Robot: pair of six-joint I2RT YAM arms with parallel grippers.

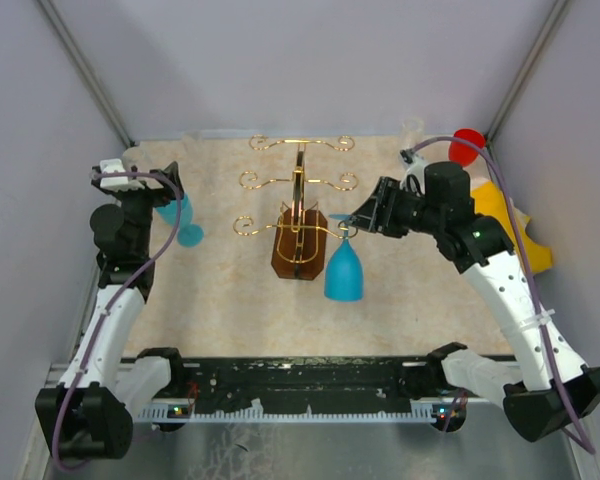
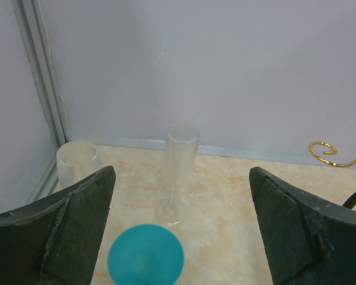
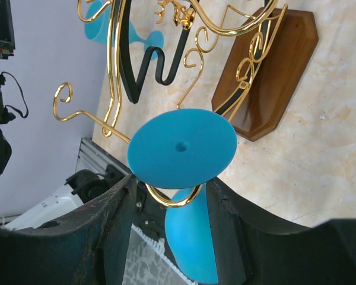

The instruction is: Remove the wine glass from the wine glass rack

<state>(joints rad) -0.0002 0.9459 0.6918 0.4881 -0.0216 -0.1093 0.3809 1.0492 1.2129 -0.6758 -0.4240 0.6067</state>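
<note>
Blue wine glass (image 1: 344, 272) hangs bowl-down with its long axis vertical, its foot caught in a right-side loop of the wine glass rack (image 1: 298, 215). The right hand (image 1: 352, 222) is nearer, at the stem just below the foot, fingers half closed either side. Whether they pinch it, I cannot tell. The left hand (image 1: 170, 190), well apart, is spread wide and holds nothing.

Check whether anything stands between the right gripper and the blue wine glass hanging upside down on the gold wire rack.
Nothing visible: the right gripper flanks the blue wine glass stem. Only the gold wire rack's curled loop hooks that stem under the foot.
</note>
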